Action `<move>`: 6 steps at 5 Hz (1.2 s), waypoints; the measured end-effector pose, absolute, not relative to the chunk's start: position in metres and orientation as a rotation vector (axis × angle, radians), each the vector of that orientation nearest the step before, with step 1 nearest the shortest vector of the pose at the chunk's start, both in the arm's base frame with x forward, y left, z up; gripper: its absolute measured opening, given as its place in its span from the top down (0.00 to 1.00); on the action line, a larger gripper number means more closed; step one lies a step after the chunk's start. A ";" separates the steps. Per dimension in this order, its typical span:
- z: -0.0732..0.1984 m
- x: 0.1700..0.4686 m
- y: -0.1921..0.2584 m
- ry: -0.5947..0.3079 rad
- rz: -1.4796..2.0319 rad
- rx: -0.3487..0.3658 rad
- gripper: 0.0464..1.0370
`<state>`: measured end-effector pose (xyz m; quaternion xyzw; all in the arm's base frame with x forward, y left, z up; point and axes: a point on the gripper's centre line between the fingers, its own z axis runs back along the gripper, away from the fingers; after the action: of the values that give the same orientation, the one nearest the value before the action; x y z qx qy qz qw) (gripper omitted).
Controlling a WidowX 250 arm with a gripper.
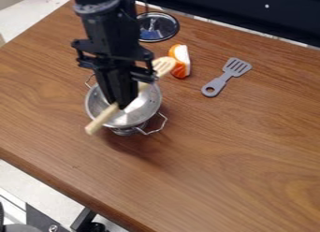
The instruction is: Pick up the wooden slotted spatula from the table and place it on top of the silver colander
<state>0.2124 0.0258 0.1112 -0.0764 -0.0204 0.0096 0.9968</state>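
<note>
Brown wood grain runs over the tabletop (231, 147), which we see at a slant from above, and on it we find several kitchen things. We look first at the wooden spatula (102, 119): it is above the metal pot (139, 112), lying diagonally across its opening. Its slotted head points to the upper right, and its plain handle end goes out past the lower left of the rim.

The black gripper (122, 107) comes down from the upper left over this pot, and we see it closed on the handle of the spatula – its fingertips are at the handle, over the opening. The pot is silvery and shiny, with thin wire handles on its sides; we notice one at the lower right and part of another at the upper left.

Beside the head of the spatula, on its right, we see an orange and white piece (181, 61) on the table. Behind it, farther up, is a round clear lid (158, 27) with a dark rim, and we see some blue at its lower part. To the right of the orange and white piece, a grey slotted turner (226, 77) lies flat, with its slots toward the upper right and a round hole in its handle end. Beyond the far table edge we see a dark panel (250, 13) – and at the lower left, a pale floor (28, 180) with dark equipment.
</note>
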 end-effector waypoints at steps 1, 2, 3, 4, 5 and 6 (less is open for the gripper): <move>0.101 0.217 0.036 -0.029 0.010 -0.139 0.97; 0.099 0.215 0.043 -0.035 -0.024 -0.131 0.97; 0.097 0.206 0.045 -0.024 -0.063 -0.135 0.97; 0.094 0.199 0.044 -0.015 -0.088 -0.128 0.97; 0.094 0.197 0.047 -0.006 -0.063 -0.115 0.97; 0.092 0.201 0.051 -0.002 -0.033 -0.099 0.97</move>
<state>0.2009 0.0513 0.0924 -0.0496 -0.0008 -0.0166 0.9986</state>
